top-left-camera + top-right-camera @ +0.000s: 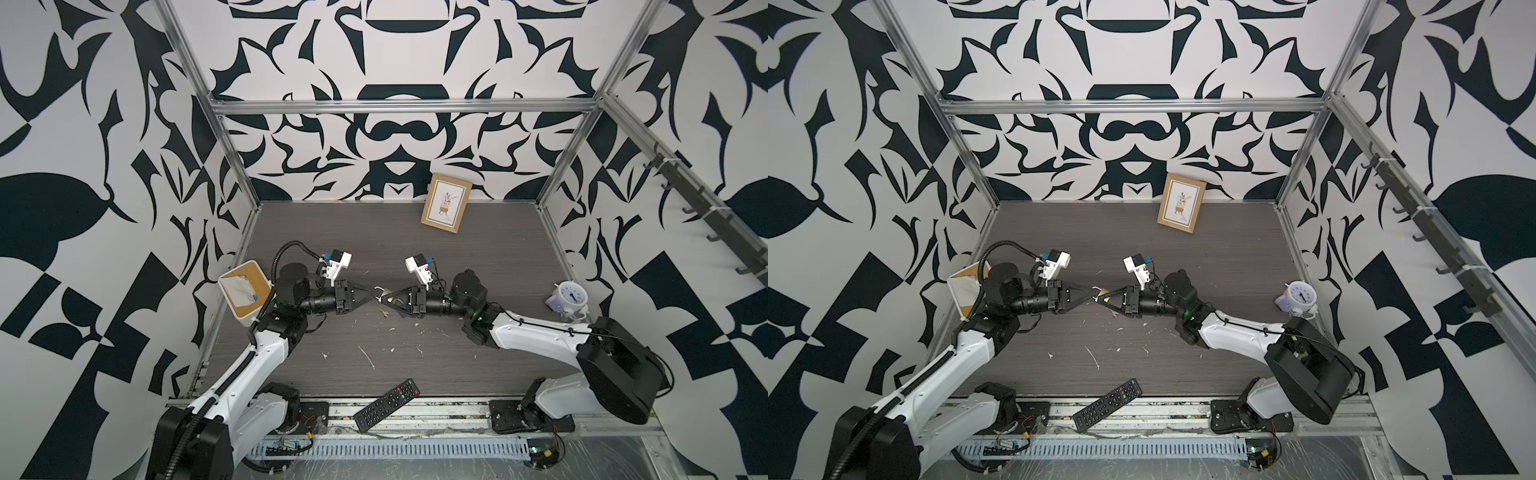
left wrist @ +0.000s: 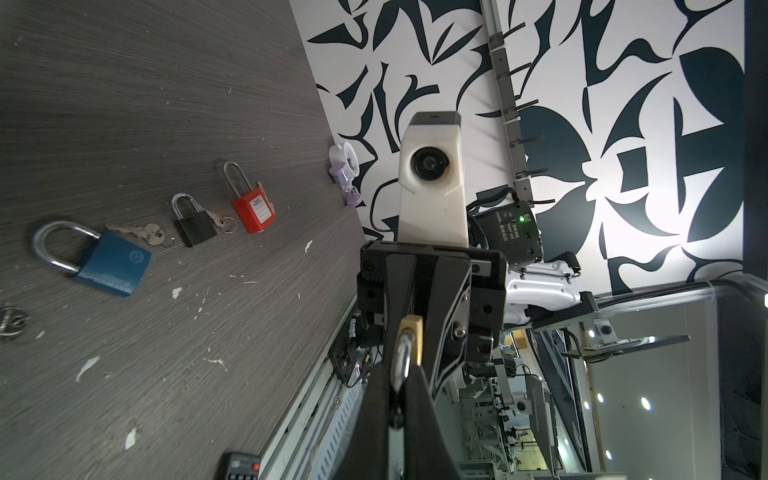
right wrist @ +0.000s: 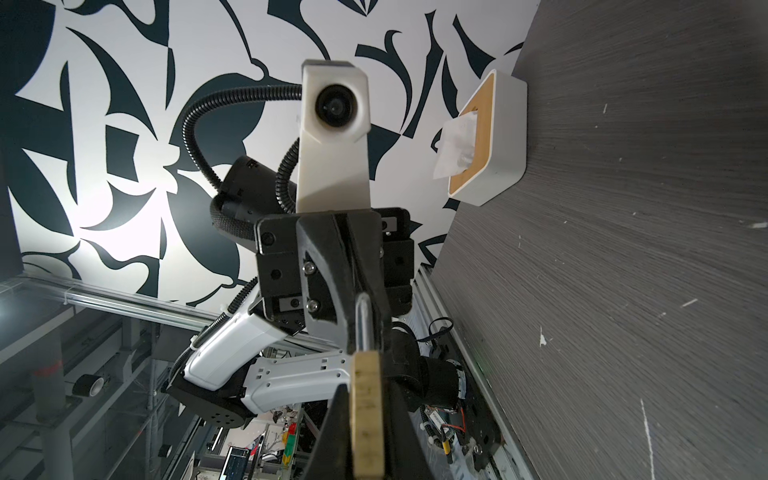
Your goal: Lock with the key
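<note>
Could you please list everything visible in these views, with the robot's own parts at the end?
brass padlock: one, brass, held above the table between both grippers
blue padlock: one, blue, lying on the table
black padlock: one, black, between the blue and red ones
red padlock: one, red, on the table
keys: silver, by the blue and black padlocks; count unclear
picture frame: one, wooden, leaning on the back wall
tissue box: one, white with wooden top, left edge
alarm clock: one, white, right edge
remote control: one, black, front edge
hook rail: one, dark, right wall
table: one, dark grey
left gripper: black, shut on the shackle
right gripper: black, shut on the brass body
</note>
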